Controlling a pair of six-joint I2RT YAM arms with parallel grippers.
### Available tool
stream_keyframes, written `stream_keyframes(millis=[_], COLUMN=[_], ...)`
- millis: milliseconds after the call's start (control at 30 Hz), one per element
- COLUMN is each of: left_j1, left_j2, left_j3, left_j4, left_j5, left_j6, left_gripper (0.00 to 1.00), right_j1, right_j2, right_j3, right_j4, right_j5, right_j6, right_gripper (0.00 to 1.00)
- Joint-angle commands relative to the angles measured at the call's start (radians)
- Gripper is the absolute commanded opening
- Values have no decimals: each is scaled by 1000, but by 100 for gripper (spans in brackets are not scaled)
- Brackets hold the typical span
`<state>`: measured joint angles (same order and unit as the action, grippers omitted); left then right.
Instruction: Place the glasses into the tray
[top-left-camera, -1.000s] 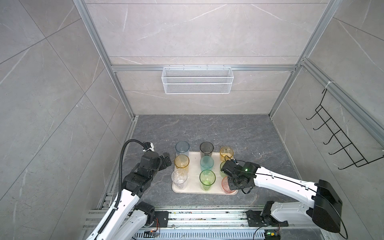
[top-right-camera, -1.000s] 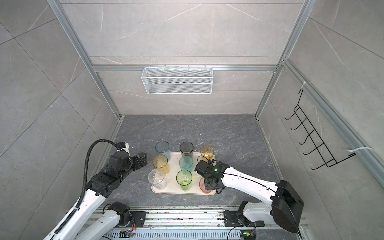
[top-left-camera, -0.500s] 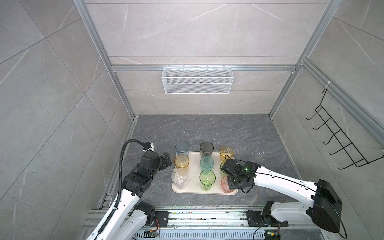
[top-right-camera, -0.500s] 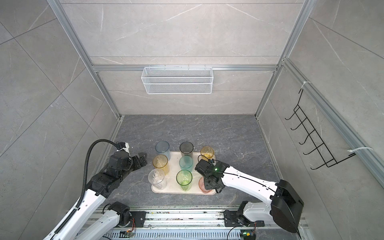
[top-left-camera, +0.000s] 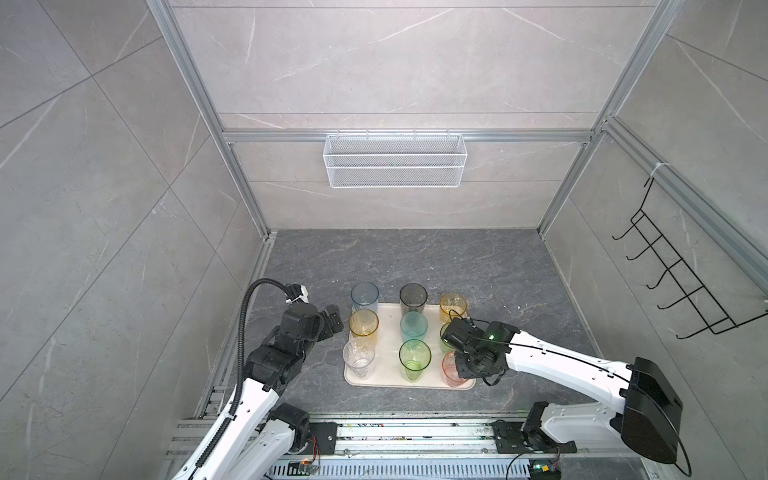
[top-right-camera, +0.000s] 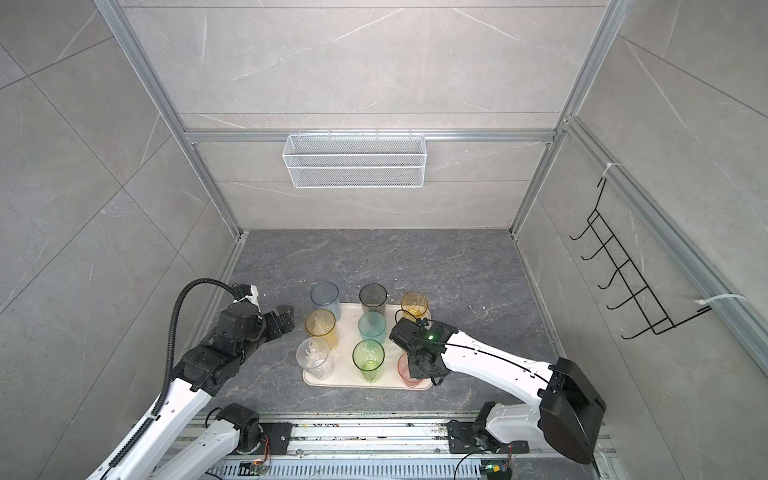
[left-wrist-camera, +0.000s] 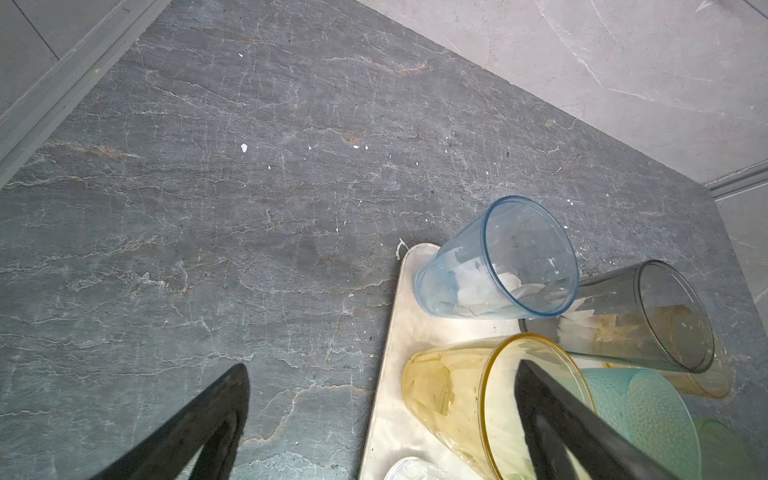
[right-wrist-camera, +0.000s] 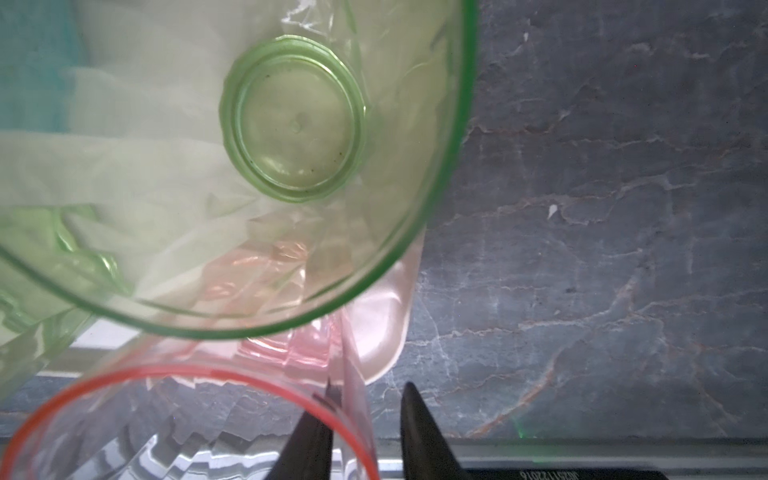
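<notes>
Lower centre in both top views, at the near right corner of the flat cream rectangular tray, the right end effector straddles the rim of the pink translucent tumbler, jaws parted, not clamping. Left of the tray, the left end effector hovers wide open, empty. Farther up, the other tinted tumblers stand upright on the tray.
</notes>
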<state>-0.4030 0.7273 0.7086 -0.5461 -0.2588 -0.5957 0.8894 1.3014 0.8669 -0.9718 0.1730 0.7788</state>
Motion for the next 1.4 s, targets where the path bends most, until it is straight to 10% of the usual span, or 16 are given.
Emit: stream_keyframes(millis=[0, 667, 1367], left_j1=[6, 6, 94], left_j2=[-2, 13, 124], left_j3=[32, 139, -47], left_j4=[12, 6, 478], left_j5=[-3, -108, -422], left_j6=[-4, 81, 458], left_gripper=[100, 100, 100], right_j1=[-3, -26, -405], right_j2=[-17, -177, -223], right_j3=[49, 314, 51], right_j4=[-59, -162, 614], right_j5=[32, 424, 612], right_j6=[-12, -94, -473], right_gripper=[36, 61, 94])
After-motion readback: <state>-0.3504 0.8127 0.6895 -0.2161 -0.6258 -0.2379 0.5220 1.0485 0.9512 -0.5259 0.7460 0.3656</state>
